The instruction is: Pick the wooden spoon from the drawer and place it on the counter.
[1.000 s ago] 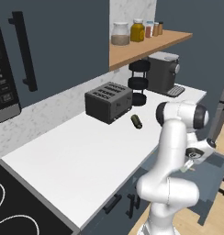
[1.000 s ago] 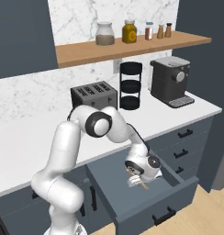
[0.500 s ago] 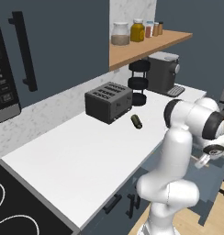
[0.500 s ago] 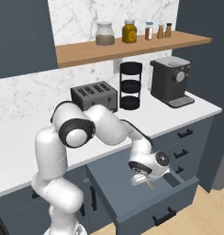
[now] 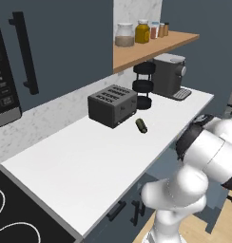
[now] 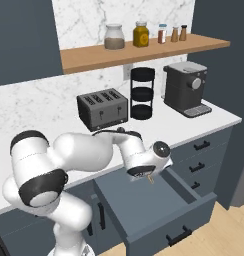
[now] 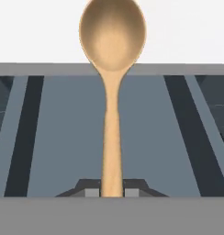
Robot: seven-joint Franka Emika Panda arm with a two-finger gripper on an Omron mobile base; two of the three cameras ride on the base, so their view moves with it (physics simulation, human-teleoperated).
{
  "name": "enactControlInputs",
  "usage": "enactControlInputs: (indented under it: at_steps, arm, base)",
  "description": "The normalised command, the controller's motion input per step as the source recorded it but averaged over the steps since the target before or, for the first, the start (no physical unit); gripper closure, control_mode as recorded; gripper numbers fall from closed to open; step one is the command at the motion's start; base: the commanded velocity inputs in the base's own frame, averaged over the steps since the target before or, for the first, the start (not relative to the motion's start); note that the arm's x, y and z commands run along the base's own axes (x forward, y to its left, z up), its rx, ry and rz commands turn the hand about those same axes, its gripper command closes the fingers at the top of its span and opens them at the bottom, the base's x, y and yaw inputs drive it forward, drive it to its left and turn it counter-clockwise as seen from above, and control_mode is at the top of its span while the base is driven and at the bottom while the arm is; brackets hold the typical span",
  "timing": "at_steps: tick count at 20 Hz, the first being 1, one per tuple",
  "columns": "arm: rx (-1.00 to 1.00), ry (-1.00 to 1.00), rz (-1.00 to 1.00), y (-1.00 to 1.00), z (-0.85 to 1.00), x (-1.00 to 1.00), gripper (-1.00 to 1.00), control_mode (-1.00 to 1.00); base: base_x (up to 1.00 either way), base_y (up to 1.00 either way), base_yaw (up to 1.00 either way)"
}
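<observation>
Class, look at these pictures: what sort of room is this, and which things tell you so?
A rendered kitchen: a toaster and coffee machine stand on a white counter, with jars on a wooden shelf.

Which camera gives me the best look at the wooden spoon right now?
The hand view: the wooden spoon runs up the middle of the picture, bowl at the top, handle pinched in the hand. In the right base view only a tan stub sticks out below the hand over the open drawer.
</observation>
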Motion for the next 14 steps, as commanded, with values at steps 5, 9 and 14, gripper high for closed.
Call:
enactControlInputs:
  at_steps: [5, 9, 14]
  arm:
    - [-0.09, -0.02, 0.03, 0.97, 0.94, 0.15, 1.0, -1.0]
    - [-0.07, 0.07, 0.19, 1.0, 0.48, 0.08, 1.0, -1.0]
    - [-0.03, 0.13, 0.23, 1.0, 0.17, 0.05, 1.0, -1.0]
  base:
    - [0.0, 0.0, 0.0]
    - [0.0, 0.0, 0.0]
    - [0.0, 0.0, 0.0]
